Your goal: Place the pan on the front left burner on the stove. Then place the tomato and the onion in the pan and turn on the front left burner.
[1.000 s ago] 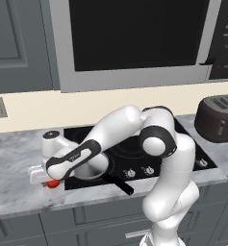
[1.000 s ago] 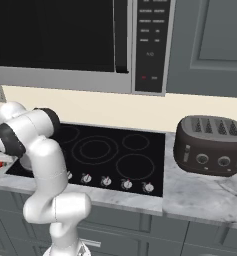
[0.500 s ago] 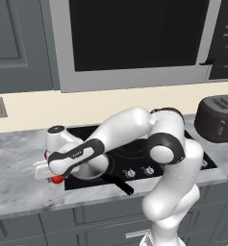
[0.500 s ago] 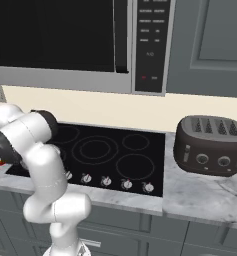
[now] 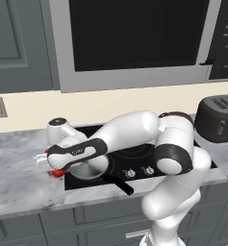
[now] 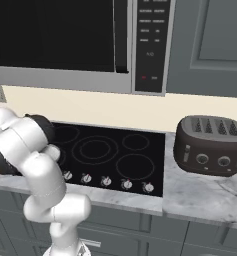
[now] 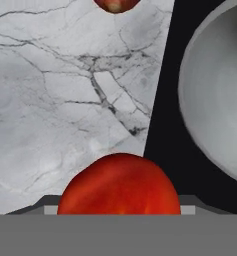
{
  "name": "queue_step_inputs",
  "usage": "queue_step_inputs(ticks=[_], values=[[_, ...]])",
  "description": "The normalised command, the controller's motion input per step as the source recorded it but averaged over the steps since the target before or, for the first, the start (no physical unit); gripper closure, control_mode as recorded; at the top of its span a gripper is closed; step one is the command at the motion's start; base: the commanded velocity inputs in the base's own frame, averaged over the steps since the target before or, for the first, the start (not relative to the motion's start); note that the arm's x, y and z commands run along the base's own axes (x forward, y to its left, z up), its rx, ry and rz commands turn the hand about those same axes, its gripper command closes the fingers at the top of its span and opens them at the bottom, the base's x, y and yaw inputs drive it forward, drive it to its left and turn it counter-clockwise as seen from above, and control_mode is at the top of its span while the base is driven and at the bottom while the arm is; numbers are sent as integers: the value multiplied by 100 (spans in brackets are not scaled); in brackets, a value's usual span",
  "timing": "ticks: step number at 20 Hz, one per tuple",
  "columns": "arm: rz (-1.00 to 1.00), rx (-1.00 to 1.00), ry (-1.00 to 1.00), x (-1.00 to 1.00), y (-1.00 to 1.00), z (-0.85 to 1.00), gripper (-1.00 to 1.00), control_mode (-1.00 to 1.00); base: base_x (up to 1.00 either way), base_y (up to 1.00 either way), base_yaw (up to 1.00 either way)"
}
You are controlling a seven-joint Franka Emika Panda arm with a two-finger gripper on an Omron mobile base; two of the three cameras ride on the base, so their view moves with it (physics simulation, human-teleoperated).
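End effector [image 5: 54, 168] hangs low over the marble worktop [image 7: 55, 100], just left of the stove [image 7: 162, 150], near the stove's front-left corner. Arm stretched out leftwards from the base.

Tomato [image 7: 119, 185] sits right at the end effector: in hand view it's bottom centre, w/ a grey finger tip poking out on each side. So jaws straddle it, set fairly wide. Can't tell if they're actually clamped on it, or if it's lifted vs resting on the worktop. In left base view a bit of red shows just under the hand, beside the stove's left edge.

Onion [image 7: 116, 4] is on the worktop too, apart from the tomato, at the top edge of hand view; only its lower part is seen.

Pan [image 5: 89, 167] is on the black glass at the stove's front-left corner, upright, nothing seen inside. Its black handle [image 5: 120, 183] sticks out past the stove's front edge, angled to the right. Pan rim is near the tomato, w/ a strip of black glass between.

Knobs [image 6: 106, 181] run along the stove's front edge. Toaster [image 6: 210, 145] on worktop right of stove; microwave [image 5: 134, 38] above.
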Motion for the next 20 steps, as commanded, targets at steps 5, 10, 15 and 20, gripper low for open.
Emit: queue_step_inputs(ticks=[5,10,15,20], values=[[0,0,0,16,-39,0,100,-100,0,0,0],[0,0,0,13,-56,3,100,-100,0,0,0],[0,0,0,14,-50,0,100,-100,0,0,0],[0,0,0,16,-40,-12,100,-100,0,0,0]])
